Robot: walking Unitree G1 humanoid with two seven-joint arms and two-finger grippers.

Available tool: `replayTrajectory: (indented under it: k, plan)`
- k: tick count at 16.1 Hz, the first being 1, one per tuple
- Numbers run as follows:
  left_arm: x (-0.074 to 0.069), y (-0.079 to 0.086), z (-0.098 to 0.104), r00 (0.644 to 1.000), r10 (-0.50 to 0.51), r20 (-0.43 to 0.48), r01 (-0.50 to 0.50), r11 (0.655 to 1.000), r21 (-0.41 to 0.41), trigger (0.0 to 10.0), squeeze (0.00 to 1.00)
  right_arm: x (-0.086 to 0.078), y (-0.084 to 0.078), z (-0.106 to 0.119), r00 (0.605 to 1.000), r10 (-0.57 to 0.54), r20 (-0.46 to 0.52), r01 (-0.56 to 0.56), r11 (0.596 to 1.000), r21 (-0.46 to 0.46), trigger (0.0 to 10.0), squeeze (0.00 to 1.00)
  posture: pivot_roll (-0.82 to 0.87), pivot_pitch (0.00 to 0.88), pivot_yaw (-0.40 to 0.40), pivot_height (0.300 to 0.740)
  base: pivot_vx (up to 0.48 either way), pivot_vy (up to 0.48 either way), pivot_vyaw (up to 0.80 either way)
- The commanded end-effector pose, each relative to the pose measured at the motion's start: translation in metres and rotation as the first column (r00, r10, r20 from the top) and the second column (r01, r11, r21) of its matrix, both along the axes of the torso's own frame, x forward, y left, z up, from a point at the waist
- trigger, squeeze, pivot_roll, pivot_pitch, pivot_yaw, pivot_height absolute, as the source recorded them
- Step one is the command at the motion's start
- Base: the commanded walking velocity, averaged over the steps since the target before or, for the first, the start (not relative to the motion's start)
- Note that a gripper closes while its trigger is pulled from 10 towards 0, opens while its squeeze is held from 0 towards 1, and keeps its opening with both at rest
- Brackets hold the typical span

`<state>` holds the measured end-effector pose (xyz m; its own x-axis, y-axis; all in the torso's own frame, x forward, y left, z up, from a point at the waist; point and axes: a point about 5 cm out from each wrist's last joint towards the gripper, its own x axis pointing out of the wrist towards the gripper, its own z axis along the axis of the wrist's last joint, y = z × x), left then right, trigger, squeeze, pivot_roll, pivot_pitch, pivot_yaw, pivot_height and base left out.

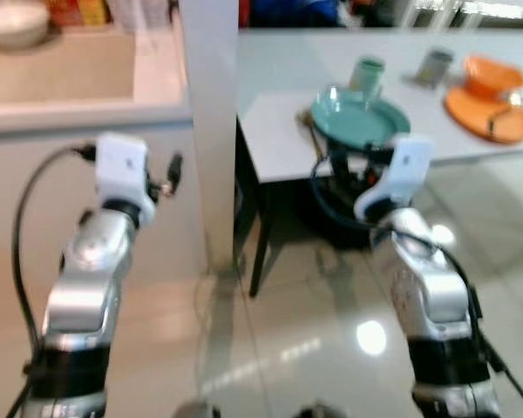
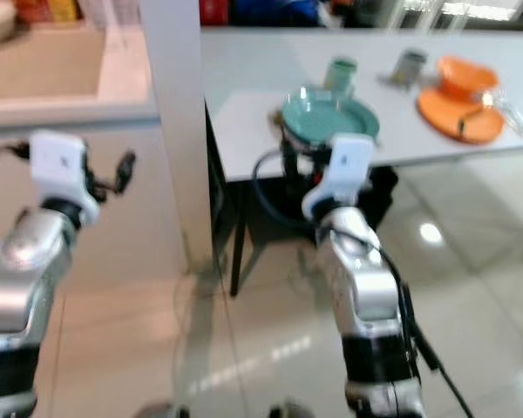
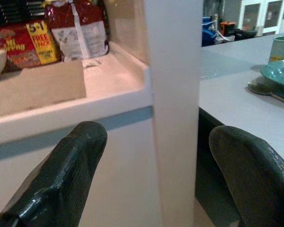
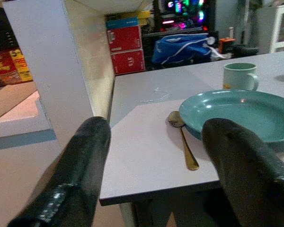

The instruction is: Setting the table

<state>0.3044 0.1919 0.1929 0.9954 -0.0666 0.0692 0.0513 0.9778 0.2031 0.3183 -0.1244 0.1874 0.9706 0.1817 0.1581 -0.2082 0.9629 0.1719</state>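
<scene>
Approaching: right gripper (image 4: pixel 154 165) near counter (image 4: pixel 146 156) edge, jaws open, empty; left gripper (image 3: pixel 156 175) likewise
Laid: teal plate (image 4: pixel 241 113), gold spoon (image 4: pixel 182 137) touching its rim, mug (image 4: pixel 240 76) behind
Far end: orange plate (image 1: pixel 488 113), orange bowl (image 1: pixel 493 77)
Progress: judged partly set; cutlery possibly lacking

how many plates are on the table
2: a green plate near the table's front edge, beside the spoon, and an orange plate further right with an orange bowl behind it. Others may be hidden.
</scene>
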Motion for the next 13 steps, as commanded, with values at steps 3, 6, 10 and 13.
replayTrajectory:
  k: [3, 6, 10, 13]
  plan:
    - [0.001, -0.008, 0.005, 1.0, -0.024, 0.019, 0.024, 1.0, 0.0, 10.0, 0.0, -0.001, -0.006, 0.003, 0.999, -0.014, 0.036, 0.014, 1.0, 0.003, 10.0, 0.0, 0.13, 0.057, -0.041, 0.74, 0.0, 0.48, -0.27]
    - [0.001, -0.008, 0.005, 0.999, -0.03, 0.021, 0.03, 1.0, 0.006, 10.0, 0.0, -0.003, -0.007, 0.003, 0.999, -0.024, 0.043, 0.025, 1.0, -0.013, 10.0, 0.0, 0.13, 0.045, -0.033, 0.74, 0.0, 0.48, 0.0]
    - [0.003, -0.007, 0.009, 0.999, -0.035, 0.03, 0.035, 0.999, 0.011, 10.0, 0.0, -0.003, -0.015, -0.001, 0.996, -0.081, 0.036, 0.081, 0.997, -0.008, 10.0, 0.0, 0.13, 0.031, -0.026, 0.74, 0.0, 0.48, 0.0]
    - [0.006, -0.009, 0.01, 0.999, -0.043, 0.033, 0.043, 0.999, 0.011, 10.0, 0.0, -0.002, -0.019, 0.003, 0.991, -0.12, 0.055, 0.125, 0.986, -0.108, 10.0, 0.0, 0.13, 0.028, -0.023, 0.74, 0.0, 0.48, 0.0]
